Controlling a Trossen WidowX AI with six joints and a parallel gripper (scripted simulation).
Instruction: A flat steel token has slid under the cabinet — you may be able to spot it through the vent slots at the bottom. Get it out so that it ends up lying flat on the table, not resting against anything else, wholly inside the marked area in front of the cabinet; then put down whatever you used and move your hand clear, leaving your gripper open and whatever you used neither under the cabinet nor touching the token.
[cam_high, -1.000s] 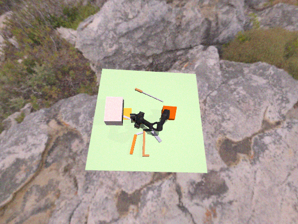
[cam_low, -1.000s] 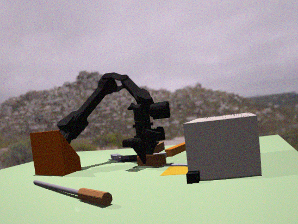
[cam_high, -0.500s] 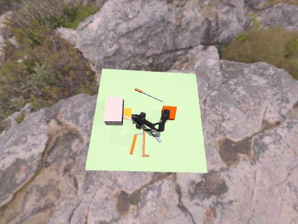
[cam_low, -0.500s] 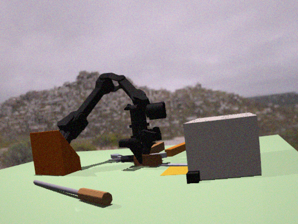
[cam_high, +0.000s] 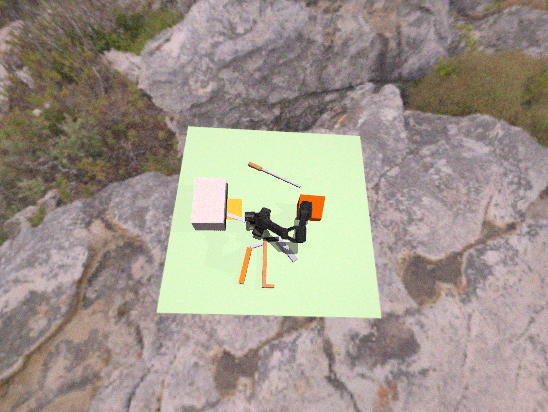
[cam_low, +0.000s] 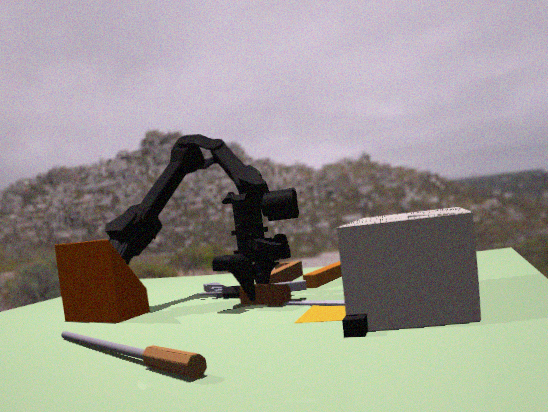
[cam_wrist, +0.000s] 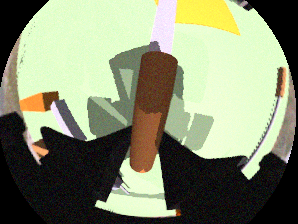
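My gripper (cam_high: 260, 223) (cam_low: 252, 295) (cam_wrist: 147, 131) points down and is shut on the brown handle (cam_low: 274, 295) (cam_wrist: 154, 85) of a flat-bladed tool, low over the table. Its pale blade (cam_high: 236, 218) (cam_low: 320, 302) (cam_wrist: 164, 25) reaches over the yellow marked area (cam_high: 235, 206) (cam_low: 322, 313) (cam_wrist: 205, 15) toward the cabinet (cam_high: 209, 201) (cam_low: 410, 270). The blade meets the cabinet's front edge in the top view; its far end is hidden. The steel token is not visible in any view, nor are the vent slots clear.
A rod with a brown handle (cam_high: 255, 166) (cam_low: 175, 361) (cam_wrist: 281, 82) lies to one side. On the other side lie an orange-handled tool (cam_high: 245, 265) (cam_low: 322, 275) (cam_wrist: 39, 101) and an orange L-shaped piece (cam_high: 265, 265). An orange block (cam_high: 314, 207) (cam_low: 90, 282) stands by the arm's base.
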